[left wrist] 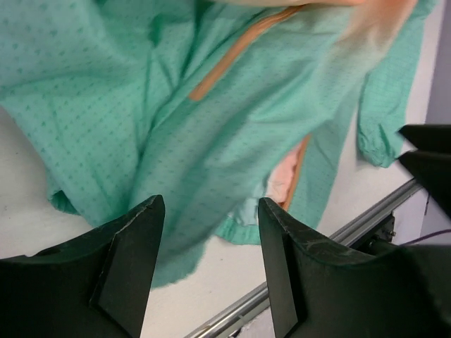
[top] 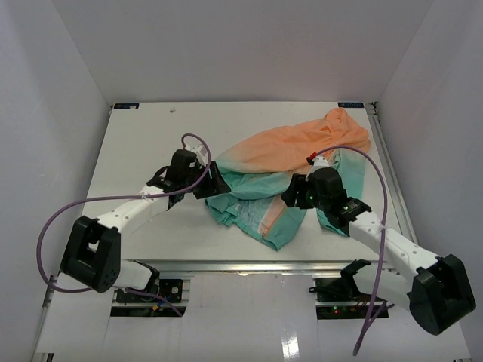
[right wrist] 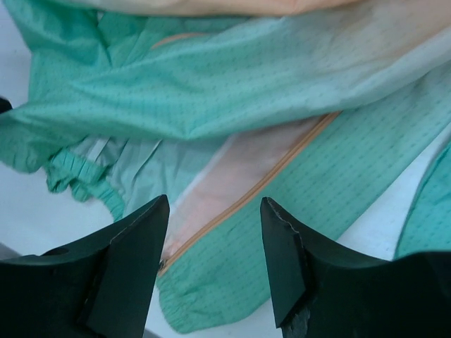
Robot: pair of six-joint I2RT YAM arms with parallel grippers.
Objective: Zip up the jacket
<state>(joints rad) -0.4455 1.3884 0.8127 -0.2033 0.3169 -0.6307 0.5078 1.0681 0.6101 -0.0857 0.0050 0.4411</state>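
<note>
Well, the jacket lies in a crumpled heap on the desk, right of centre, with its orange half toward the far side and its teal half toward the arms. The left jaws stand spread over teal fabric at the heap's left edge, nothing between them. The right jaws, spread too and empty, hang over the front opening, where an orange zipper tape runs diagonally just beyond them. A second tape shows in the left wrist view, well apart from the first, and I can't spot a slider anywhere.

That's the danger. The fabric is thin and folded over itself, so a pinch here may well catch two layers at once, or plain cloth beside the tape. A pull would then drag the whole heap and bunch it further. The teal hem also sits near the desk's near edge, so a tug that way could slide it off.
</note>
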